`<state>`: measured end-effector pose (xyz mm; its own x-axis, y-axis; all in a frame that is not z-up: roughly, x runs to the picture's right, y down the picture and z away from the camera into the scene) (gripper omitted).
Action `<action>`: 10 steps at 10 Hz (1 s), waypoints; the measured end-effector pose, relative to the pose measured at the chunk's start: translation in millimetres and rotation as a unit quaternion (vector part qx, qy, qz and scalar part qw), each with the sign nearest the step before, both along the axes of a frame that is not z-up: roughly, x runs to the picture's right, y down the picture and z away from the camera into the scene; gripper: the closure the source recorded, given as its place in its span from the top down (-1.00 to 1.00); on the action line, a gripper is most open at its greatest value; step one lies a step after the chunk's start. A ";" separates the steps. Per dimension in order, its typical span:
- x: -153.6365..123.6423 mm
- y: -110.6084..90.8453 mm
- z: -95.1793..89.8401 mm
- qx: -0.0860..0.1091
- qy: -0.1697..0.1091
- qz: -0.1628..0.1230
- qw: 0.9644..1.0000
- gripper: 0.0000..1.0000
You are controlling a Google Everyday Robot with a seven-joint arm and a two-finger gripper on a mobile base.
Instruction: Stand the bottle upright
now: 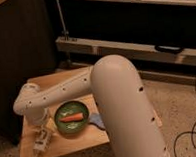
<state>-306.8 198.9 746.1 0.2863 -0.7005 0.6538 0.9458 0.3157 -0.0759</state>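
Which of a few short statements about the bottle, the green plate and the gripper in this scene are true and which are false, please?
1. The bottle lies on its side on the table. True.
2. The green plate is empty. False: an orange item lies in it.
3. The gripper is down close to the bottle, beside the plate. True.
4. The blue-grey sponge lies in the plate. False: it lies on the table at the plate's far side from the bottle.
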 end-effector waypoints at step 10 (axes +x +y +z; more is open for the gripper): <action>-43.8 54.8 -21.3 0.084 -0.013 -0.043 0.995 0.55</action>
<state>-350.6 253.7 724.9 0.2049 -0.8215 0.5321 0.9708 0.2400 -0.0033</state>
